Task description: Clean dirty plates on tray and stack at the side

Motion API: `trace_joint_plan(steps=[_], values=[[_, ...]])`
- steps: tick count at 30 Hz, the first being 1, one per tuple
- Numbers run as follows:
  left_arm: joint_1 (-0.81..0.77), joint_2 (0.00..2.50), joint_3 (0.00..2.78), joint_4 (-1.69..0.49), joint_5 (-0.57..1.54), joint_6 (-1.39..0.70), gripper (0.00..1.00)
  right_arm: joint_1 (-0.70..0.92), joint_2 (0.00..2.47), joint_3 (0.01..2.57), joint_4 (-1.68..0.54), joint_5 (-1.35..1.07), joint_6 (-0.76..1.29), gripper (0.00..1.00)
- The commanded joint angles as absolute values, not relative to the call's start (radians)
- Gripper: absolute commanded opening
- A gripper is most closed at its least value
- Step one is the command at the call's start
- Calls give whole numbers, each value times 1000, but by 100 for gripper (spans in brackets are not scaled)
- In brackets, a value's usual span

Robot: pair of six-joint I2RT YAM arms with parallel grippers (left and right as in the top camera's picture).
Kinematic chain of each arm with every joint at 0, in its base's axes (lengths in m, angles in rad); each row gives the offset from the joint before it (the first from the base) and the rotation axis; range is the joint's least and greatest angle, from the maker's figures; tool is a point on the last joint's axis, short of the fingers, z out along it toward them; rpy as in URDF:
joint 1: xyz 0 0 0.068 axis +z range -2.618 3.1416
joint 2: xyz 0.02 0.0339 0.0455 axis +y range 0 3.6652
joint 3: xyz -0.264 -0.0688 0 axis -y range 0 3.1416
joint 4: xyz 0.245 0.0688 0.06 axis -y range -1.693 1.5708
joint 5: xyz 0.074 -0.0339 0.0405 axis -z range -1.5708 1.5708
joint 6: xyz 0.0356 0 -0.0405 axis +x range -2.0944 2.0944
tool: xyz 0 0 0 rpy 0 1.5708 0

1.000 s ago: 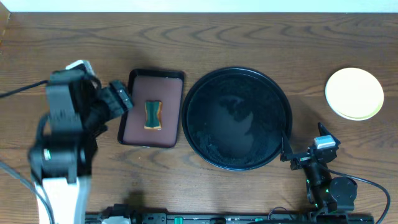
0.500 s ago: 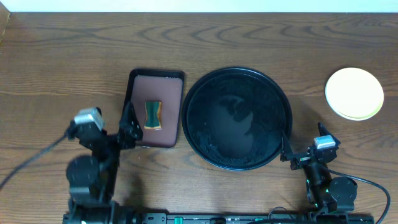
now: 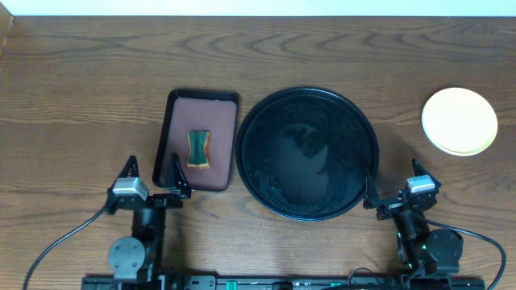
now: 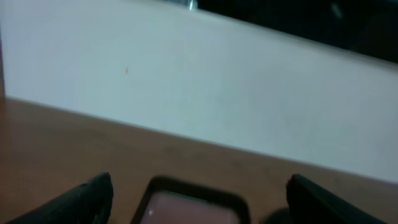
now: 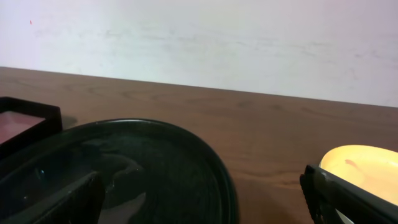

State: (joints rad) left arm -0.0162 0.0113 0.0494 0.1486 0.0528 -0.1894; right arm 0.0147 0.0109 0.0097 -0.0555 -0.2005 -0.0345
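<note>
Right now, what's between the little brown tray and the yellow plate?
The big round black tray lies between the brown tray and yellow plate; the overhead view shows it.

The tray [image 3: 306, 153] is big, round and black, with a raised rim. It lies flat in the middle of the table [image 3: 97, 72]. Its floor is bare and has shiny, wet-looking patches. Well apart from it, far on the right side, lies a small round plate [image 3: 459, 121]. It is pale yellow and sits flat. A thin paler edge peeks out under its near side. Seen close from the right wrist, the plate [image 5: 360, 165] has a small faint mark.
</note>
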Motion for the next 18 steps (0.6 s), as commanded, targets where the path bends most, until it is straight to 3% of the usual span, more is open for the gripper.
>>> trace_joint_plan(steps=[1,18], values=[[-27,1,4,134,37,-169,89,20,6,6,-56,-191,-39,99],[-39,12,5,-66,33,-169,89,20,6,6,-56,-191,-39,99]])
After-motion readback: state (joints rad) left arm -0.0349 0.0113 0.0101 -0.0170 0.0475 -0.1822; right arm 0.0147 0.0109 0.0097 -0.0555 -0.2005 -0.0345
